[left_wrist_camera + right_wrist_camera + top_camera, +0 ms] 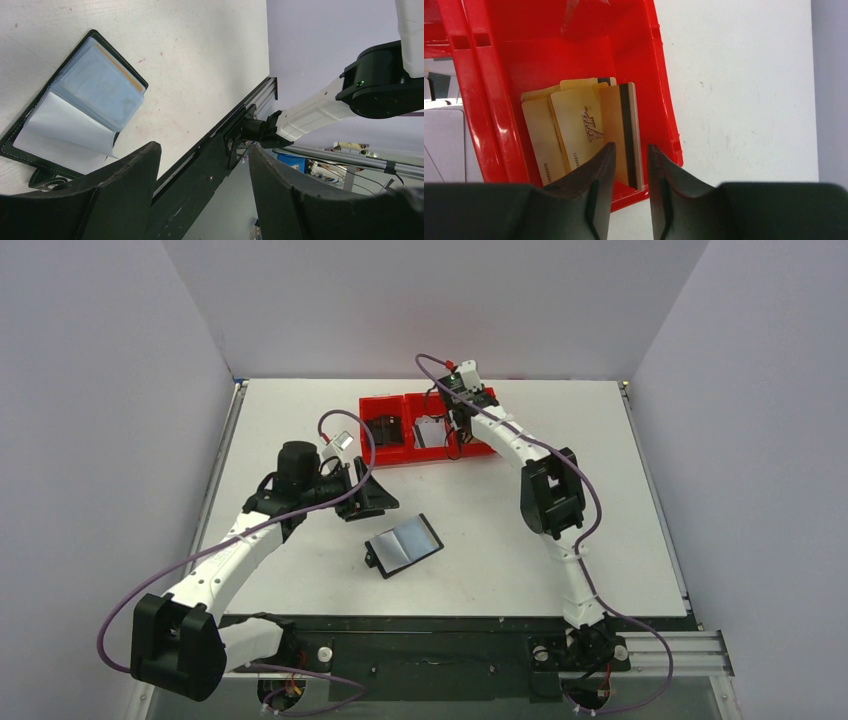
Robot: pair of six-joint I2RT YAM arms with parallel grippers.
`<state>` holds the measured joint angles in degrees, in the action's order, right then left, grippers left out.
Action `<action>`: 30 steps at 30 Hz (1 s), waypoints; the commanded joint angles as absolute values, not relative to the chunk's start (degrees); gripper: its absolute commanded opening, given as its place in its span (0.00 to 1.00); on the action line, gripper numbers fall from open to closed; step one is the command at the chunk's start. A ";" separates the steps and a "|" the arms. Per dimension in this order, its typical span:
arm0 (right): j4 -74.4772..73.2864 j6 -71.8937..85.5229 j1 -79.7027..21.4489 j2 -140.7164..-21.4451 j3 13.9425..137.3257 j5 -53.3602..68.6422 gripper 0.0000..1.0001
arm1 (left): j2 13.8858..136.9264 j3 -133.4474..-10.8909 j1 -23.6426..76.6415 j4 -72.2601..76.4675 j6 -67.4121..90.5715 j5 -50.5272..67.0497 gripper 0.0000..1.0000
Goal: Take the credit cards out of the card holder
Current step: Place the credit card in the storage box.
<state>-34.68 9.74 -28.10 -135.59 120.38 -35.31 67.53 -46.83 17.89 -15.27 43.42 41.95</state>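
Well, from above, the card holder (pixel 404 546) lies open on the table near the left gripper (pixel 365 495), while the right gripper (pixel 460 422) hangs over the red bins (pixel 385 454).

At the left wrist the jaws stand wide apart and empty. The holder sits off to their left, with a tan card edge (pixel 121 70) showing in its floppy clear sleeve. It looks light, stiff and slick, best pinched at that exposed edge, I'd say.

At the right wrist the fingers are barely parted and grip nothing. The gold credit cards (pixel 574 131) lie in the bin beneath them.

The left arm (pixel 232 548) bends low, its left gripper (pixel 368 496) spread wide, empty. The right arm (pixel 548 492) stretches far forward, right gripper (pixel 630 151) pointing down, jaws narrowly parted.
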 commanded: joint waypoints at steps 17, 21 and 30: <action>-40.15 16.83 -29.62 -120.00 121.42 -27.52 0.70 | 66.90 -50.33 17.58 -16.36 41.73 41.33 0.63; -39.91 21.36 -30.10 -112.68 112.09 -23.22 0.70 | 66.54 -49.60 17.55 -16.57 42.25 39.39 0.63; -32.66 29.40 -36.94 -95.83 86.92 -16.03 0.69 | 64.95 -45.73 17.72 -17.83 42.91 30.76 0.63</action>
<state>-36.21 23.81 -33.26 -100.66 95.24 -20.60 67.00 -47.46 17.89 -17.37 43.00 36.12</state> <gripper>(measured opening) 0.692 0.627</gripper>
